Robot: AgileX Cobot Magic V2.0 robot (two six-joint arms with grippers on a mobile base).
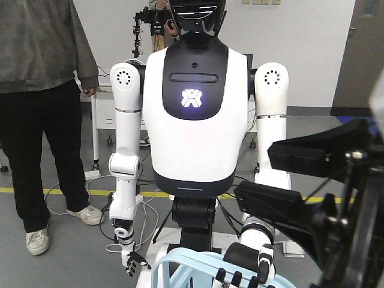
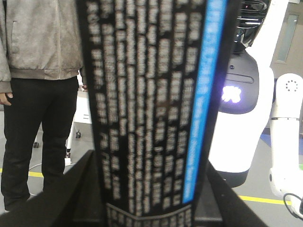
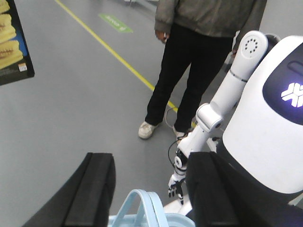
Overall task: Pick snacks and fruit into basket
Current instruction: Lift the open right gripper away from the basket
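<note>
Grey lab floor [image 3: 71,104], where a white humanoid robot [image 1: 192,120] holds the light blue slatted plastic basket [image 3: 139,194]. My left gripper [image 2: 149,165] pinches a black printed snack pouch [image 2: 151,94], not yet dropped in. My right gripper [image 3: 151,161] is spread, empty. No fruit visible.

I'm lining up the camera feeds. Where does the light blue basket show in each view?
Exterior front-facing: basket at the bottom edge, centre, below the humanoid.
Left wrist-mounted: not in it; a black snack packet fills the middle.
Right wrist-mounted: its handles at the bottom edge, left of centre.
Shared landmark: the humanoid's glowing chest logo, in all three.
</note>
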